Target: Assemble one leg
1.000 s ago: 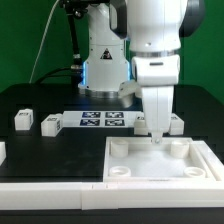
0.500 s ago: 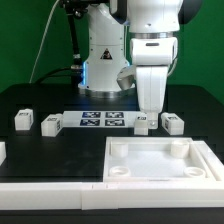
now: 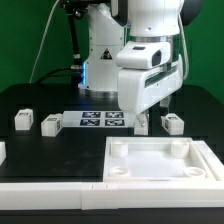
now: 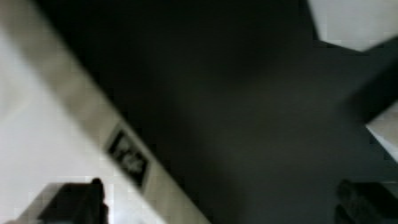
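Observation:
Small white legs with tags stand on the black table: two at the exterior view's left (image 3: 22,119) (image 3: 50,123) and two at the right (image 3: 172,122). My gripper (image 3: 139,117) hangs just behind the large white tray-like panel (image 3: 160,176), left of the rightmost leg and above the end of the marker board (image 3: 103,121). In the blurred wrist view the gripper (image 4: 217,205) has its fingertips (image 4: 71,200) far apart with nothing between them. A white edge with a tag (image 4: 128,150) runs past one finger.
The robot's base (image 3: 100,60) stands behind the marker board. Another white part (image 3: 2,151) lies at the exterior view's left edge. White shapes (image 4: 356,20) show in the wrist view's corner, too blurred to name.
The gripper has risen from the panel's far right corner socket and turned about its vertical axis. It is empty throughout.

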Controlling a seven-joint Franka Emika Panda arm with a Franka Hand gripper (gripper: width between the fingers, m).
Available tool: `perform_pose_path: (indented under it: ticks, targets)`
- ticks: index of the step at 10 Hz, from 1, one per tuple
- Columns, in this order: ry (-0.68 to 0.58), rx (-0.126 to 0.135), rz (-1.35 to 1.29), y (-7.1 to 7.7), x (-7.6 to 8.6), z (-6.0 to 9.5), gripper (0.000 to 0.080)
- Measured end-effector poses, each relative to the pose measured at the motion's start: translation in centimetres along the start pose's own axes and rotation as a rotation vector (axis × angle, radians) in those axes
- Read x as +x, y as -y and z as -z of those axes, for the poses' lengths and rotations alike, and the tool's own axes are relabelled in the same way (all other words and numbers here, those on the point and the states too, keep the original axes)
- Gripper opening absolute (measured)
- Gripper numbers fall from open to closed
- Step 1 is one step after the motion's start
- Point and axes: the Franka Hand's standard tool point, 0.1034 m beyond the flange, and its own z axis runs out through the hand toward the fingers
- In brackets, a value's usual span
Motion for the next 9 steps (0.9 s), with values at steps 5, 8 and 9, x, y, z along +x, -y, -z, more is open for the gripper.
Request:
perform_pose_path:
  ticks: [5,8,9]
  targets:
    - [0.013,0.030,-0.618,4.3,1.6,-0.6,0.0649]
    - [0.031,0.044,-0.635,4.6,1.4,-0.7,0.0649]
    - [0.040,0.047,-0.634,4.7,1.3,-0.8,0.0649]
